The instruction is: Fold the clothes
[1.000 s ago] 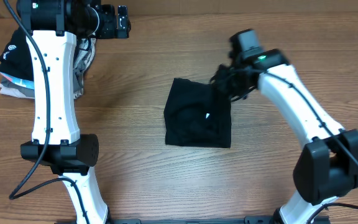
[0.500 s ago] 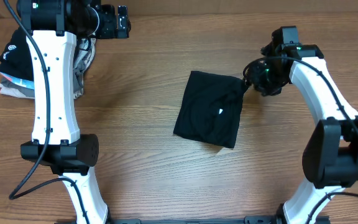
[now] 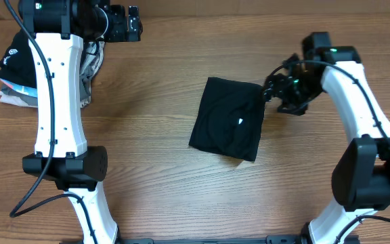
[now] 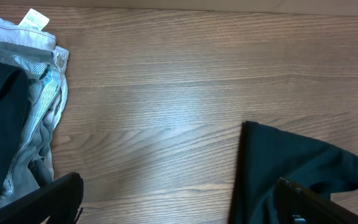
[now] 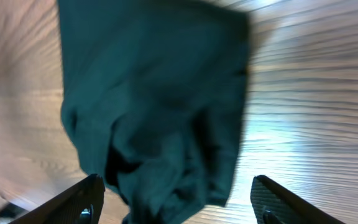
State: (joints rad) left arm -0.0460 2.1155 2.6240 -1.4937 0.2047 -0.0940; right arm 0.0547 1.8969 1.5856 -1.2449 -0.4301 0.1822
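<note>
Shirt: the black shirt lies on the desk right of centre, folded into a rough rectangle and turned a little off square; a small white tag shows on its upper face; its surface is creased and slightly rumpled.
Right hand: the right hand sits just beside the shirt's upper right corner; in the wrist view its two fingers stand wide apart at the lower corners of the picture, with dark bunched cloth lying on the wood ahead of and between them; nothing is pinched; that view is blurred, so whether the cloth's edge brushes a finger I cannot tell.
Left hand: the left hand is at the far rear left of the desk, well apart from the shirt; its fingers are spread wide over bare wood and hold nothing; the shirt's near corner shows at the lower right of its wrist view.
Pile: a pile of folded garments rests at the left edge, partly hidden by the left arm; a black piece with a white mark lies on top, pale grey and white cloth beneath.
</note>
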